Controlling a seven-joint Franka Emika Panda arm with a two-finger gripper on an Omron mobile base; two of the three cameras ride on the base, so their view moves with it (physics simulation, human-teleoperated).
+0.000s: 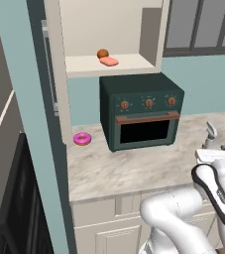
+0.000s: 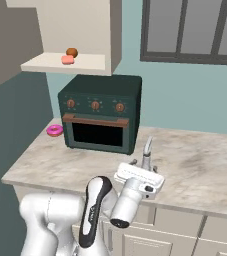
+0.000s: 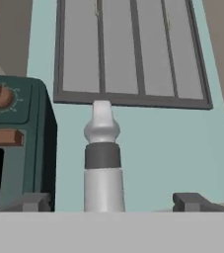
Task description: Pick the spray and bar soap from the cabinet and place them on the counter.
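My pincer (image 3: 111,202) is spread wide and released, its fingertips (image 3: 192,201) either side of the spray (image 3: 102,163) without touching it. The counter (image 2: 205,170) runs broad and bare to the right of the oven (image 2: 101,112), with free room near its front edge. The cabinet (image 1: 114,30) stands open above; its door is cut off at the frame's left. The spray stands upright on the counter, long axis vertical, its base hidden behind my hand. The bar soap (image 1: 109,61) lies flat on the cabinet shelf, just beside a small brown ball (image 1: 102,53).
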